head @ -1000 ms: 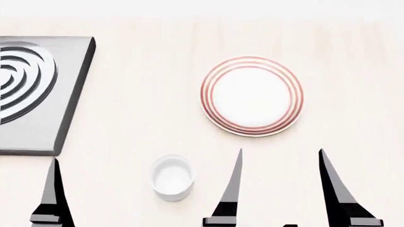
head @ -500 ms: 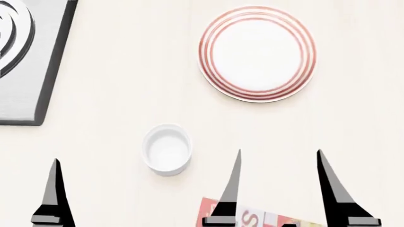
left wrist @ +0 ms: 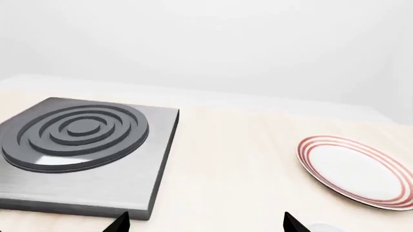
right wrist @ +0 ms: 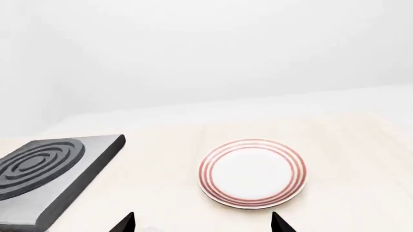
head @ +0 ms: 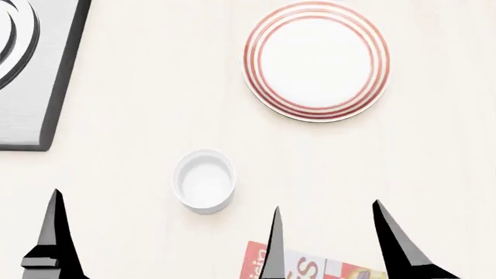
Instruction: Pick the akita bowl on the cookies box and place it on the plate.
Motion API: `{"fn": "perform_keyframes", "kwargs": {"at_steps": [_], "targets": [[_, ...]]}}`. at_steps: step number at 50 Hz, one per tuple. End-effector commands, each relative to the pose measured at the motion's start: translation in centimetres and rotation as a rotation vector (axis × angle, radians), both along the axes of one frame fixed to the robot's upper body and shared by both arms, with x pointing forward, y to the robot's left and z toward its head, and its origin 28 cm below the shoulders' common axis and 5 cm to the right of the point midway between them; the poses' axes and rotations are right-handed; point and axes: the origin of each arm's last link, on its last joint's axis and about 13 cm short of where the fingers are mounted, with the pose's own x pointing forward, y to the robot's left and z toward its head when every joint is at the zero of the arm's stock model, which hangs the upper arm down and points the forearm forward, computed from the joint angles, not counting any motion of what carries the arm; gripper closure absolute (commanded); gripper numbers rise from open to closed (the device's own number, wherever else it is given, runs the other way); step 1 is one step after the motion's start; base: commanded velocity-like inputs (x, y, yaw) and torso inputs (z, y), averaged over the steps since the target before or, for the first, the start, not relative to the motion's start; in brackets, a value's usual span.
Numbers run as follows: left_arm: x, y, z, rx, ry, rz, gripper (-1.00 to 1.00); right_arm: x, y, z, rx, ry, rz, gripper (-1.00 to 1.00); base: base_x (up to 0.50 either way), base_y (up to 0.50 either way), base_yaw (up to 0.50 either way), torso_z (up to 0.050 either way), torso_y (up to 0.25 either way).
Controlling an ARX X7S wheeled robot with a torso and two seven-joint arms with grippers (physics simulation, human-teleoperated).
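Jaws on the right gripper spread wide apart, holding nothing, low in the head view. Two dark fingers pointing up the desk, with a red corner of the cookies box showing between them at the very bottom edge. Only that corner in sight, so no telling what sits on the box; akita bowl not seen in any view. Left gripper shown only as two dark tips far apart in its wrist view, holding nothing; just one finger in the head view.

Small white cup standing upright between the two grippers, a bit farther up the desk, nothing inside. Round plate with red rings lying flat farther away, well apart from the cup, nothing on it. Same plate bare in the right wrist view too. Grey stove plate with ring grooves at the far left, near the desk edge.

Compared with half a second ago: cup, plate and box about where they were. Right fingers lower and a little to the left in the head view. Left finger slightly higher and to the left too.
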Motion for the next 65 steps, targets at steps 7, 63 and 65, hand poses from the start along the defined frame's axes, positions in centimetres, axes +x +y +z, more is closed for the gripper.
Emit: {"fn": "perform_keyframes", "kwargs": {"at_steps": [7, 63, 65], "targets": [[0.3, 0.1, -0.5, -0.002, 0.024, -0.03, -1.0, -4.5, -1.3, 2.3, 0.03, 0.107, 0.071, -1.0, 0.0, 0.0, 0.0, 0.0, 0.0], [0.1, -0.1, -0.3, -0.003, 0.016, -0.036, -1.0, -7.6, -1.0, 3.9, 0.285, 0.56, 0.037, -1.0, 0.0, 0.0, 0.0, 0.0, 0.0], [0.0, -0.1, -0.3, -0.003, 0.015, -0.037, -1.0, -7.7, -1.0, 3.8, 0.285, 0.559, 0.039, -1.0, 0.0, 0.0, 0.0, 0.0, 0.0]]}}
